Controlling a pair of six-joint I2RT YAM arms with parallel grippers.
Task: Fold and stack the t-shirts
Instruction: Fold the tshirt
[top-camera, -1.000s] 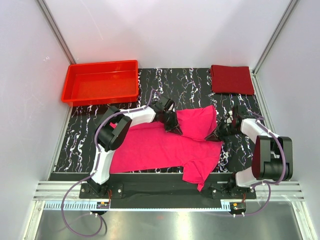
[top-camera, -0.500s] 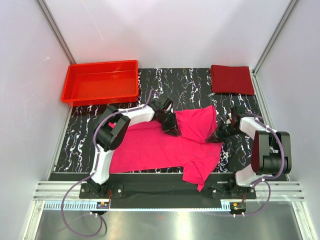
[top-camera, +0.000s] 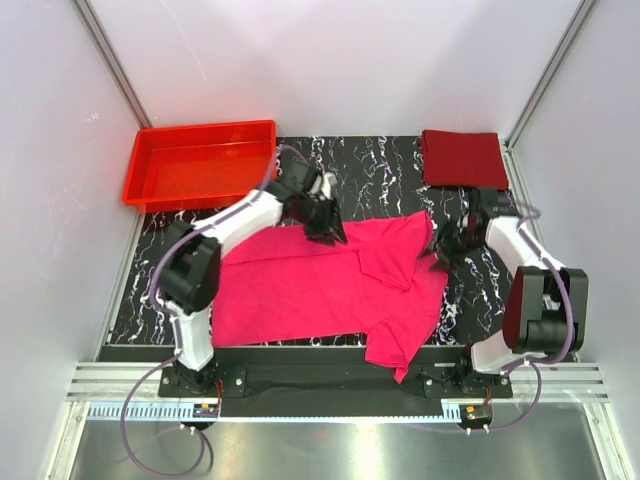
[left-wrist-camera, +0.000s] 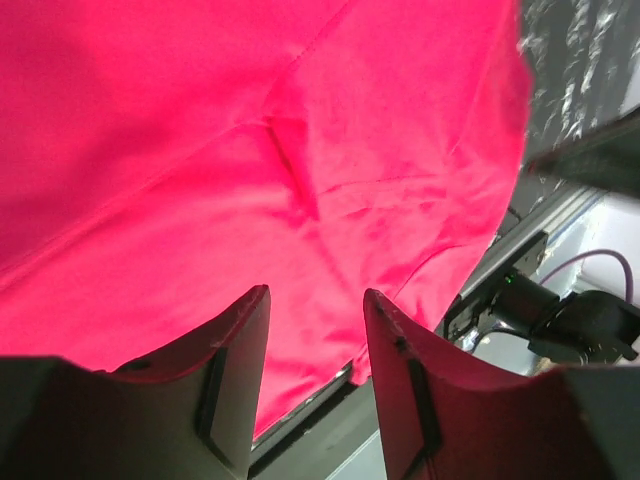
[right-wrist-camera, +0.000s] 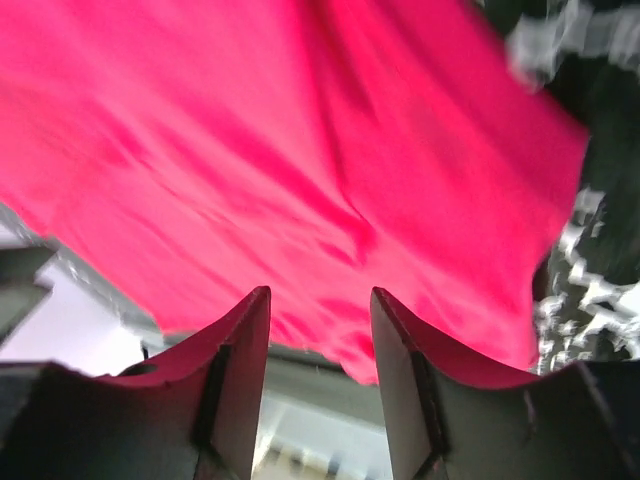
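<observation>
1. the magenta-pink t-shirt (top-camera: 300, 290) lies spread across the marbled black mat (top-camera: 385, 165). its far right part is turned over on itself as a flap, and one sleeve trails to the near edge. to me the fold looks only begun.
2. the dark maroon-red t-shirt (top-camera: 463, 158) sits as a neat folded square in the far right corner, well apart from the pink one. i'd guess it is parked there as the base of the stack.
3. the left gripper (top-camera: 328, 228) hangs over the pink shirt's far edge at the flap's left end. the right gripper (top-camera: 443, 250) is at the flap's right end, just beside the shirt's right edge. one claw at each end suits a two-handed fold.
4. only the wrist views settle the claws: on both, the fingers stand apart with nothing pinched between them, and pink cloth lies beyond the gap. from above they are just dark lumps.
5. the top view gives what the wrists cannot, namely the whole layout, the maroon square and the red tray (top-camera: 205, 196) at the far left. the left wrist view adds the seams and creases in the cloth.
</observation>
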